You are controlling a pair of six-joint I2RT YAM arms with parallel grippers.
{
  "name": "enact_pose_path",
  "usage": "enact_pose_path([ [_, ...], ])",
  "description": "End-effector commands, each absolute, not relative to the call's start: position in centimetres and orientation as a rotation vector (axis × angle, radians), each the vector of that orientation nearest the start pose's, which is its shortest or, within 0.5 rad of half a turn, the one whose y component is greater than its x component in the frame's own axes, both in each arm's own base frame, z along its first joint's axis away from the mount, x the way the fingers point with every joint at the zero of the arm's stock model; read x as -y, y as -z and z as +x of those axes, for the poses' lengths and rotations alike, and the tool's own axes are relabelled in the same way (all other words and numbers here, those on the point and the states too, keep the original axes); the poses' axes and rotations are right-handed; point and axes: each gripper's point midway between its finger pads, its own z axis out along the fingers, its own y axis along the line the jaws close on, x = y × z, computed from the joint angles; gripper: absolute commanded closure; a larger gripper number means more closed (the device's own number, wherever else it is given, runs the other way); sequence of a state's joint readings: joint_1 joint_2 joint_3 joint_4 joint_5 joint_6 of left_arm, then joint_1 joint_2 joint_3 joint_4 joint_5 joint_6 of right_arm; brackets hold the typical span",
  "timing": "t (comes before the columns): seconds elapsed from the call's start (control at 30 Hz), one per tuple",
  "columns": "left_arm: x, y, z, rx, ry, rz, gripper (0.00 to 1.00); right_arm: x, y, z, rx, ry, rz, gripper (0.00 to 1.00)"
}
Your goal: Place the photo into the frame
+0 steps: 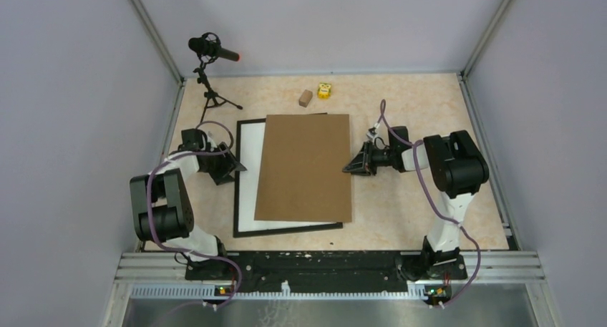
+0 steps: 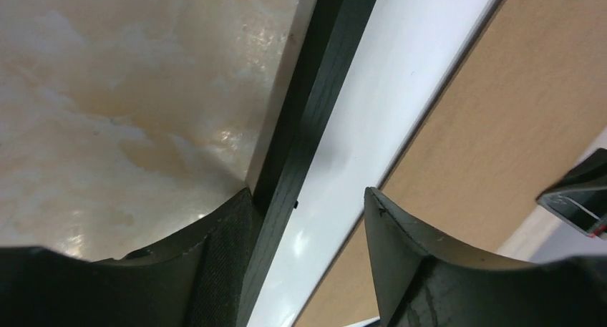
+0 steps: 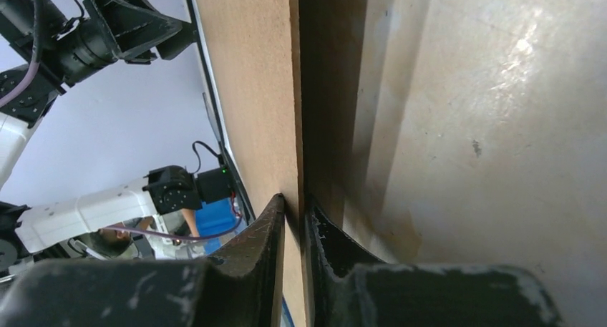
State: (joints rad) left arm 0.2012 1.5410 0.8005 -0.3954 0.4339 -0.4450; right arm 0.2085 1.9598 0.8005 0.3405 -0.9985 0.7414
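Pinching the backing board (image 1: 304,166), right jaws narrow; left jaws wide astride the frame (image 2: 299,127)

Brown backing board (image 1: 304,166) lying flat, pale marbled tabletop (image 1: 415,98), black microphone (image 1: 213,51) on tripod (image 1: 211,98) far left, small brown block (image 1: 306,97) just beside yellow toy (image 1: 324,91)

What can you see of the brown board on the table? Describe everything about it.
The brown board is a large, thin, flat rectangle, plain matte tan like cardboard or fibreboard, with no marks showing. It lies long side running away from the arms, slightly skewed, over the white sheet in the black frame, covering their right part and reaching past them over the table. The right gripper pinches its right edge, mid-length; whether that edge is lifted is unclear.
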Motion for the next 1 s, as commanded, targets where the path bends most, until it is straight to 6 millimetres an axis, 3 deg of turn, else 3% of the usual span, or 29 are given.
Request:
enact_pose_path([
  [0.0, 4.9, -3.2, 31.3, -2.585, 0.850, -0.659, 0.41, -24.0, -4.3, 31.3, -2.447, -1.666, 0.047, 0.90],
  [0.2, 5.6, -3.5, 31.3, -2.570, 0.924, -0.635, 0.46, -24.1, -6.4, 30.1, -2.421, -1.744, 0.012, 1.00],
  [0.37, 5.5, -3.8, 31.5, -2.559, 0.906, -0.612, 0.47, -24.2, -7.4, 29.5, -2.414, -1.791, -0.030, 1.00],
  [0.63, 6.1, -2.8, 30.8, -2.629, 0.832, -0.570, 0.55, -23.8, -8.7, 28.9, -2.419, -1.746, -0.140, 1.00],
  [0.8, 6.8, -2.1, 30.4, -2.690, 0.737, -0.493, 0.70, -22.9, -9.2, 29.0, -2.423, -1.734, -0.161, 1.00],
  [0.97, 7.8, -1.2, 30.3, -2.757, 0.662, -0.414, 0.76, -21.5, -10.2, 28.1, -2.434, -1.697, -0.127, 1.00],
])
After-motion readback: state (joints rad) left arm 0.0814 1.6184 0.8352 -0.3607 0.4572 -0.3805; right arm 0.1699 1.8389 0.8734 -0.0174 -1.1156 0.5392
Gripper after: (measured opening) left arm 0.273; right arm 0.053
